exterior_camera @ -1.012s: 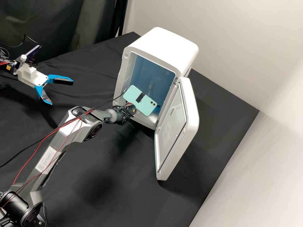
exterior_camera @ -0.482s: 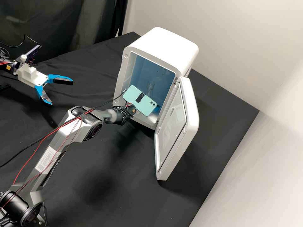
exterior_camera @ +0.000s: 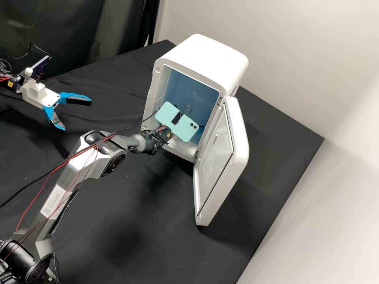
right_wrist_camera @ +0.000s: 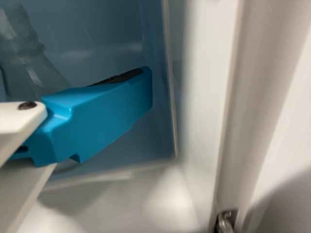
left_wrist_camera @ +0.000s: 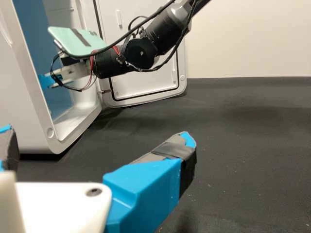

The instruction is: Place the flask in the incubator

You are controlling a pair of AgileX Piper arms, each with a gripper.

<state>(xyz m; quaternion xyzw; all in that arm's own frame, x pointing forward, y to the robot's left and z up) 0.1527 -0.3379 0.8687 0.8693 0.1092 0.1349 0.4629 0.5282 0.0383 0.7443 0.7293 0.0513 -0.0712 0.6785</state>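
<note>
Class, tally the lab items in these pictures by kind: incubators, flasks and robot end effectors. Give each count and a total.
Incubator: 1
Flask: 1
End effectors: 2 (left end effector, right end effector)
Total: 4

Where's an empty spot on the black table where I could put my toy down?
Bare bench lies in front of the door, also between the left gripper and the incubator. It's crowded at the incubator's mouth, where the right arm sits by the flask.
</note>
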